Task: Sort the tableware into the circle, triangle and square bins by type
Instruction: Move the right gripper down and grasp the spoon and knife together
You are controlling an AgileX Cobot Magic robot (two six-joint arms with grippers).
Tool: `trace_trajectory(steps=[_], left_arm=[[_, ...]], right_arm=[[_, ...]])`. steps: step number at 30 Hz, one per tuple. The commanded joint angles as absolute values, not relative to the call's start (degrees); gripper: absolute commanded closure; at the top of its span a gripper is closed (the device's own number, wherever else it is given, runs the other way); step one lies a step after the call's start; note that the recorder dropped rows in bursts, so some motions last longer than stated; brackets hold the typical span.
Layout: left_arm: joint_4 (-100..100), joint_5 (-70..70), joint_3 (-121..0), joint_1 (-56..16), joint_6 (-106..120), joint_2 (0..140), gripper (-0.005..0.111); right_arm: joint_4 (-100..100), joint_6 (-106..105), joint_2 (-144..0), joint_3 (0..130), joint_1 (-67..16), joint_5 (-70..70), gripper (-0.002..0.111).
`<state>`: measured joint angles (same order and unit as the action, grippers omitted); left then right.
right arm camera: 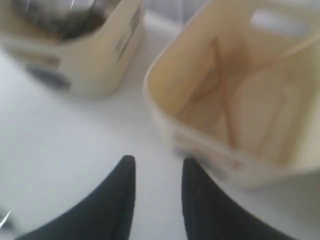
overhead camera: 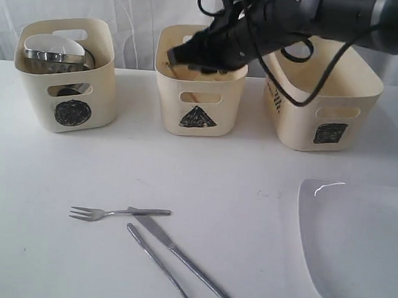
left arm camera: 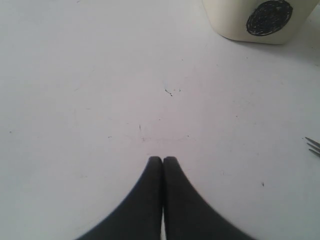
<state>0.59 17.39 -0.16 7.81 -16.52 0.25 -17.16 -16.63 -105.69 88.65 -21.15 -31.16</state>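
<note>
Right end effector [right arm camera: 157,164] released, empty, at triangle bin [overhead camera: 199,94] rim — left end effector [left arm camera: 162,161] clenched, empty.

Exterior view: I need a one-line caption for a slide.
Right arm's open fingers hover over the triangle bin; fork, knife, spoon and white plate lie unsorted on the table.

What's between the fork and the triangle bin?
Nothing visible: only bare table lies between the fork and the triangle bin. The knife meets the fork's handle on the side away from the bin. The right hand hangs open above that bin.
</note>
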Motion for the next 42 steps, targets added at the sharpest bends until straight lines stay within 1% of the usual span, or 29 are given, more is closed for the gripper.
trace_trajectory(steps=[1, 2, 3, 8, 10, 13, 19, 23, 26, 30, 33, 36, 39, 42], left_arm=[[1.21, 18.02, 0.00, 7.83, -16.45, 0.00, 0.107], [1.21, 18.02, 0.00, 7.83, -16.45, 0.00, 0.107], [1.21, 18.02, 0.00, 7.83, -16.45, 0.00, 0.107], [1.21, 18.02, 0.00, 7.83, -16.45, 0.00, 0.107], [1.21, 18.02, 0.00, 7.83, -16.45, 0.00, 0.107], [1.21, 18.02, 0.00, 7.83, -16.45, 0.00, 0.107], [1.21, 18.02, 0.00, 7.83, -16.45, 0.00, 0.107], [1.21, 18.02, 0.00, 7.83, -16.45, 0.00, 0.107], [1.21, 18.02, 0.00, 7.83, -16.45, 0.00, 0.107], [1.21, 18.02, 0.00, 7.83, -16.45, 0.00, 0.107], [1.21, 18.02, 0.00, 7.83, -16.45, 0.00, 0.107], [1.21, 18.02, 0.00, 7.83, -16.45, 0.00, 0.107], [1.21, 18.02, 0.00, 7.83, -16.45, 0.00, 0.107], [1.21, 18.02, 0.00, 7.83, -16.45, 0.00, 0.107]], right_arm=[[-18.15, -16.29, -104.82, 87.08, -24.66, -57.75, 0.099], [-18.60, -15.99, -104.54, 86.03, -26.21, -59.47, 0.106], [-18.98, -15.07, -104.15, 84.44, -28.08, -59.98, 0.108], [-18.45, -11.16, -102.97, 76.47, -39.72, -56.40, 0.108], [-15.24, -11.16, -103.38, 74.15, -44.43, -53.70, 0.108], [-8.25, -9.92, -104.68, 72.46, -48.22, -51.97, 0.108], [-1.32, -8.73, -106.74, 72.46, -48.50, -52.61, 0.107], [-1.29, -10.42, -107.07, 72.46, -48.50, -53.92, 0.094], [0.00, -9.46, -107.07, 72.46, -48.50, -54.20, 0.081], [2.69, -7.38, -107.07, 72.46, -48.38, -53.87, 0.071], [4.03, -7.38, -107.47, 73.56, -46.32, -54.49, 0.070], [3.42, -7.35, -109.63, 77.60, -41.99, -58.00, 0.070], [-2.04, -7.68, -111.60, 80.21, -38.42, -61.52, 0.070], [-7.76, -10.49, -111.80, 80.02, -37.81, -61.05, 0.070]])
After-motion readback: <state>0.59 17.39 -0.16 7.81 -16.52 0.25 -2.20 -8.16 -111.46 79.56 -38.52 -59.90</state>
